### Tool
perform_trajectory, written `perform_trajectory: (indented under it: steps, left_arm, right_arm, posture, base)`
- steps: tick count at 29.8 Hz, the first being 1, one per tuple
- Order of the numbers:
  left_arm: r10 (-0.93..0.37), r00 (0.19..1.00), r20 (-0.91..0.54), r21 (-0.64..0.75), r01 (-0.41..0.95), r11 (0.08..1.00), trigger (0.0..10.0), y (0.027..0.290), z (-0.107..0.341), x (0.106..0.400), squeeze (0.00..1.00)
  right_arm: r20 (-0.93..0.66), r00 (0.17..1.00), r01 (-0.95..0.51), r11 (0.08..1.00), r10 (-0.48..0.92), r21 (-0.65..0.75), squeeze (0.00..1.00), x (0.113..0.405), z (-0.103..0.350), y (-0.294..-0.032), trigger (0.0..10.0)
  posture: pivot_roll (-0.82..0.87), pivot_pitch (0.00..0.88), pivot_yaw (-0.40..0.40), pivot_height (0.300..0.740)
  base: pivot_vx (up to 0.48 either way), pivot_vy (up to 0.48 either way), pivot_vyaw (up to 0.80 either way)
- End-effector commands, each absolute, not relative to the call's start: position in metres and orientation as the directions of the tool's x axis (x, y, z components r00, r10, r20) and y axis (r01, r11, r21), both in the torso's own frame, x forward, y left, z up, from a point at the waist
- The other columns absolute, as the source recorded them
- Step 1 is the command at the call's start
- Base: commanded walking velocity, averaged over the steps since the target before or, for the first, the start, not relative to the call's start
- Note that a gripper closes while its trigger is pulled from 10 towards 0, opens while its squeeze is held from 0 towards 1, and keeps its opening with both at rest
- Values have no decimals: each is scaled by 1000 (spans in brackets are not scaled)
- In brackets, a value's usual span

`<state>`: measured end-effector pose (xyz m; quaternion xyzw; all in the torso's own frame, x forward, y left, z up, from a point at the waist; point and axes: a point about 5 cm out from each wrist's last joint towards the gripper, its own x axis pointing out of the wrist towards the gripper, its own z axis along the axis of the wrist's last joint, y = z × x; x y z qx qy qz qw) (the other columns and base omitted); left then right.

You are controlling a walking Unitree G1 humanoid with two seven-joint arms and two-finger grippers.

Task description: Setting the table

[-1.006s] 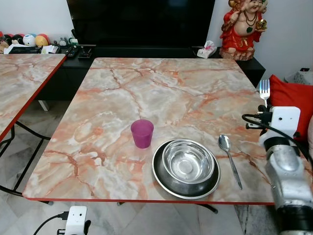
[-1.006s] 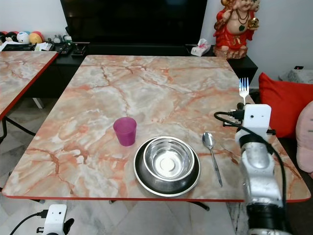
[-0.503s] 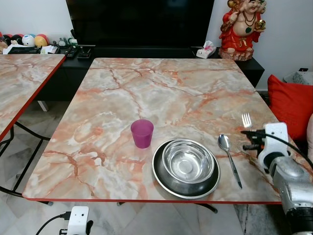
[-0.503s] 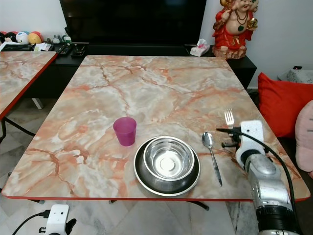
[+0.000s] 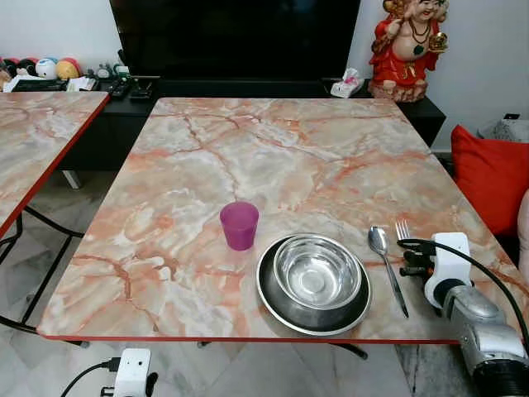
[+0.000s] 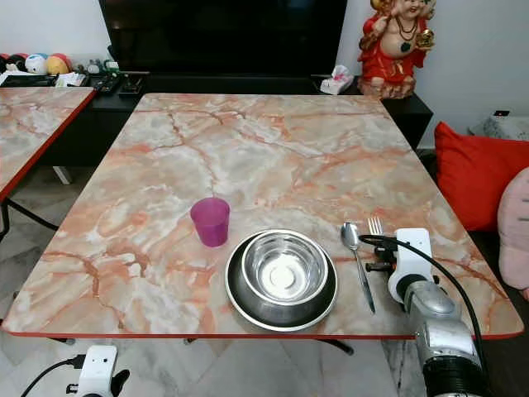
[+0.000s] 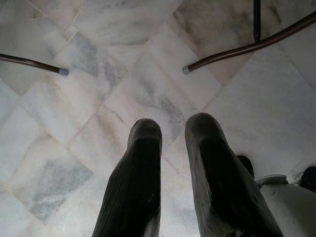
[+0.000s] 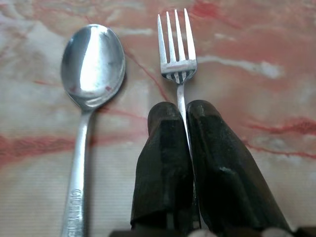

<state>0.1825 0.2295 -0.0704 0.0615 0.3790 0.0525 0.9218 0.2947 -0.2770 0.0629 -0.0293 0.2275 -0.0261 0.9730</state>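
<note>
fork down beside the spoon, near the right edge

fork work first: the thin silver metal fork point(image 8: 177, 47) is clamped by its handle between the two black fingers of my right tool point(image 8: 185, 106), tines pointing away from me, just beside the silver metal spoon point(image 8: 91, 69) and roughly parallel to it. it looks low over the pink-veined marble tabletop point(image 5: 248, 157); i can't tell whether it touches. i judge it light, stiff and slick: a narrow polished handle could swivel in a pinch, so a hold close behind the neck, as now, seems the steadier one. marble is hard, and i'd expect a dropped fork to bounce or skate.

the spoon lies right of the shiny steel bowl point(image 5: 317, 272) nested in a dark round plate point(image 5: 273, 302), with a small purple plastic cup point(image 5: 239, 225) to their left.

room is tight on one side: the red-trimmed right edge of the tabletop runs near my wrist, with a red cushion point(image 5: 494, 169) beyond it. toward the far end the marble lies open. my left tool point(image 7: 173, 143) hangs idle over the white tiled floor point(image 7: 98, 74), fingers a little parted and holding nothing.
</note>
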Motion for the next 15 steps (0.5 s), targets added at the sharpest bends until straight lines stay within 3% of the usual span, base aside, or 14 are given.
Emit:
perform_trajectory:
  steps: [1,15]
  left_arm:
    - [142,690,-709,157,-42,987,10000,231,-73,178,0]
    - [141,693,-707,164,-34,986,10000,230,-73,179,0]
  right_arm:
    - [-426,902,56,997,-77,-62,0,297,63,-277,10000]
    - [-397,914,84,996,-89,-31,0,309,60,-272,10000]
  posture:
    - [83,0,10,740]
    - [91,0,10,740]
  base:
    - [0,0,0]
    - [0,0,0]
